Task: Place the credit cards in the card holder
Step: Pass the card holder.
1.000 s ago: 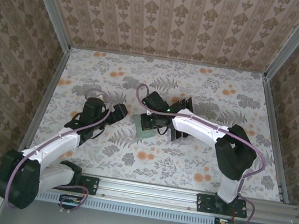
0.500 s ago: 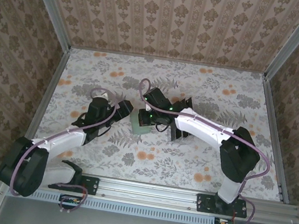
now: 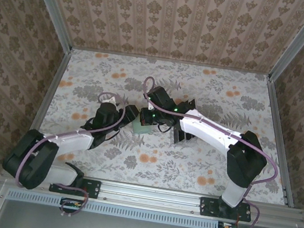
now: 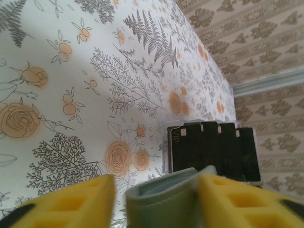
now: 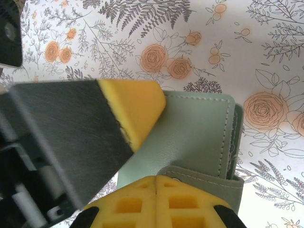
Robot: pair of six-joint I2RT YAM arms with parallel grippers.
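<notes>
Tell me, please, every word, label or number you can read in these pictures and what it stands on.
"VIP": on the leftmost card, running sideways up its edge.
Other cards: small pale marks along the top, too blurred to read.
Holder: no text.

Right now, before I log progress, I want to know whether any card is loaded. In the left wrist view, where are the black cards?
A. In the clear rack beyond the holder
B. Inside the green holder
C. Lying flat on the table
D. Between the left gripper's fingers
A: the credit cards stand side by side in the clear rack, beyond the card holder, which sits between the open fingers of the left gripper.
</notes>
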